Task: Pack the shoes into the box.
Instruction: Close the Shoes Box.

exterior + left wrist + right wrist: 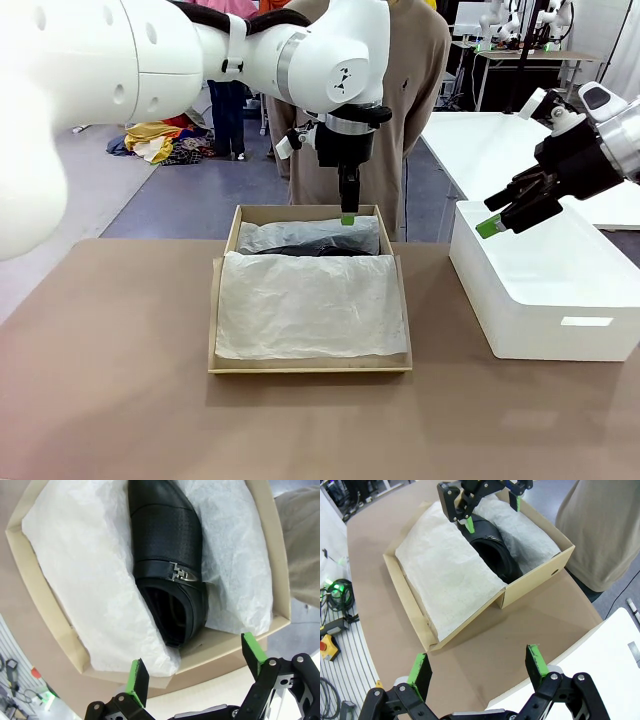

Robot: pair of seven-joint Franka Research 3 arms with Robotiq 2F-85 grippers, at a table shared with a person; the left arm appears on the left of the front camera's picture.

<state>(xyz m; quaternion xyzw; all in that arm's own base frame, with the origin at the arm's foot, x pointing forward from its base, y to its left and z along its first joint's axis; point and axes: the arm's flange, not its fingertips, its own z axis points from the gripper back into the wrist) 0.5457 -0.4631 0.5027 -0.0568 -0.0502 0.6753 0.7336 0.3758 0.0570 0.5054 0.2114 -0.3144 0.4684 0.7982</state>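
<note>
At table's middle, box (310,366) with tissue (310,305) over near half and shoe (167,555) in far half, long axis along far wall. Above shoe, left gripper (347,216), fingers wide and empty, set across shoe's width; well off toward right edge, over bin (540,335), right gripper (492,226), likewise wide, empty.
</note>
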